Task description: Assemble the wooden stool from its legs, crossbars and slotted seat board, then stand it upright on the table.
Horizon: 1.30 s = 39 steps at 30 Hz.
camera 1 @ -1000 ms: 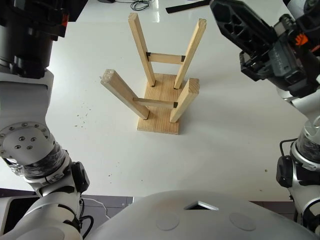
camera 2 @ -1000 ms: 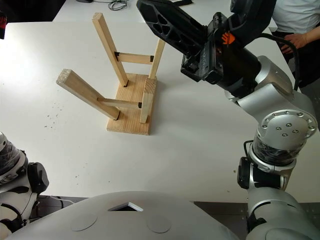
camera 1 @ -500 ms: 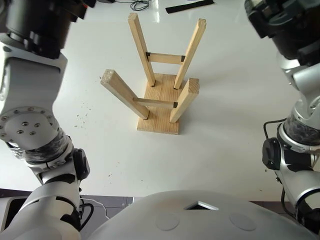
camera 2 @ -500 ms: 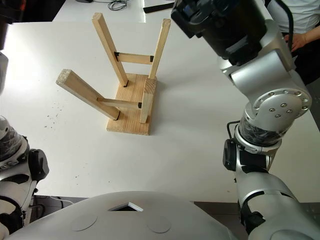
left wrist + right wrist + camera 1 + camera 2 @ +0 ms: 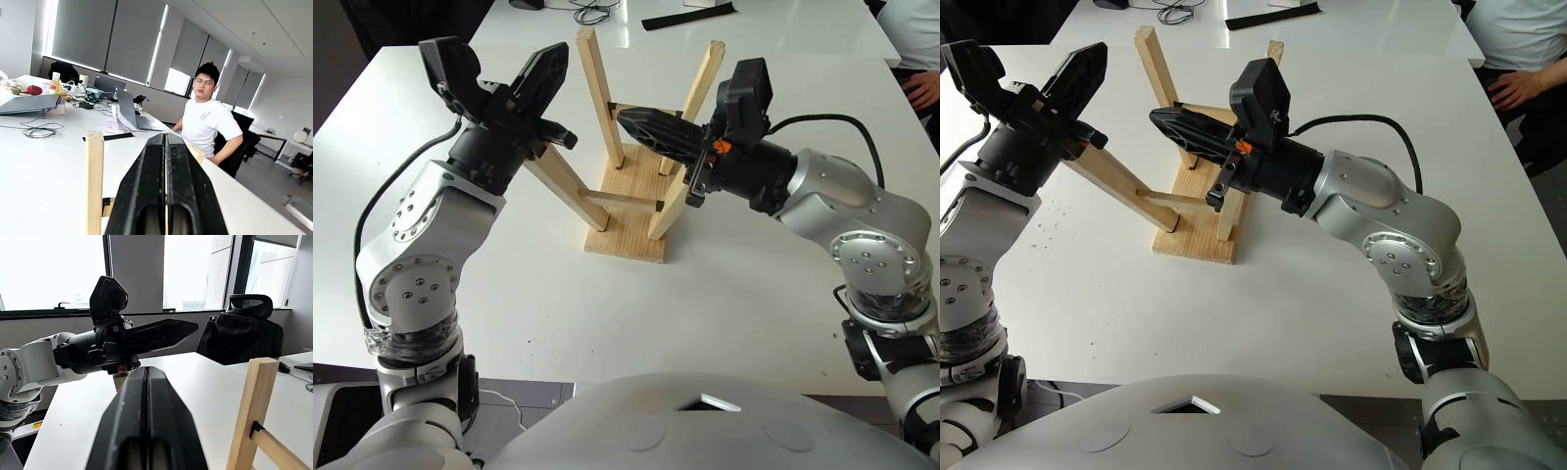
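The wooden stool stands upside down on the white table [image 5: 754, 284]. Its seat board [image 5: 626, 243] lies flat and its legs [image 5: 597, 88] point up, joined by thin crossbars [image 5: 622, 199]. My left gripper [image 5: 553, 61] is shut and empty; it hovers over the near-left leg [image 5: 563, 181]. My right gripper [image 5: 626, 117] is also shut and empty, and its tip sits between the leg tops, close to the back-left leg. In the left wrist view the shut fingers [image 5: 165, 161] point past a leg [image 5: 94, 181]. The right wrist view shows its shut fingers [image 5: 145, 396], a leg [image 5: 254, 401] and the left gripper [image 5: 166, 330] beyond.
Cables [image 5: 592, 10] and a black strip [image 5: 685, 15] lie at the table's far edge. A person sits beyond the far right corner [image 5: 1518, 39]. Bare tabletop spreads in front of and to both sides of the stool.
Both arms have swung down from high near the head camera to the stool's leg tops, left and right of it. The stool has not moved.
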Available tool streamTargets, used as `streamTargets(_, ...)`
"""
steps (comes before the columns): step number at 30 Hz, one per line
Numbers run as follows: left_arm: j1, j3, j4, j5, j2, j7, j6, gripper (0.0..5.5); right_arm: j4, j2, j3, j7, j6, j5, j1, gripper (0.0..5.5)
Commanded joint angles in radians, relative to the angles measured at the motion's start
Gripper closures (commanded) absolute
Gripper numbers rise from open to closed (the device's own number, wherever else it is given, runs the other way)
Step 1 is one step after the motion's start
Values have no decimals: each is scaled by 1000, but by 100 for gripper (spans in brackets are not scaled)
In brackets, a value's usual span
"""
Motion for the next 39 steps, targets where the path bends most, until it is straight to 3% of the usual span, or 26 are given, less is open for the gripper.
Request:
streamTargets(1,-130,89,-9,-143,-18,67,-64,549,60,74,-172,-100,-4,264,-183,550)
streamTargets(4,-214,155,-16,-204,48,75,-78,549,64,86,-225,-140,-2,387,-252,550)
streamTargets(7,-150,142,-21,-218,79,64,-39,549,23,64,-171,-114,45,356,-163,550)
streamTargets(12,103,-128,-3,-6,88,7,95,549,38,0,33,-21,89,101,90,550)
streamTargets(14,148,-161,29,81,73,-22,79,549,59,11,56,1,75,45,127,550)
streamTargets(18,57,-17,41,75,2,-45,-70,549,47,79,-102,-34,24,217,37,550)
streamTargets(23,-152,217,-36,-182,-10,-75,-253,549,107,46,-391,-94,-93,470,-156,550)
streamTargets(26,-193,324,10,-359,33,-105,-271,549,237,-62,-491,-41,-129,340,-184,550)
streamTargets(29,36,364,311,-188,154,-290,-156,549,354,-171,-354,43,-214,-58,-56,550)
streamTargets(31,268,278,601,110,237,-419,-186,549,424,-171,-240,48,-285,-268,34,550)
streamTargets(33,454,182,716,285,266,-530,-213,549,449,-151,-184,33,-326,-388,107,550)
streamTargets(36,588,41,545,341,273,-695,-174,549,481,-143,-148,21,-382,-518,214,550)
streamTargets(39,519,41,493,336,260,-727,-136,549,551,-116,-157,32,-421,-582,256,550)
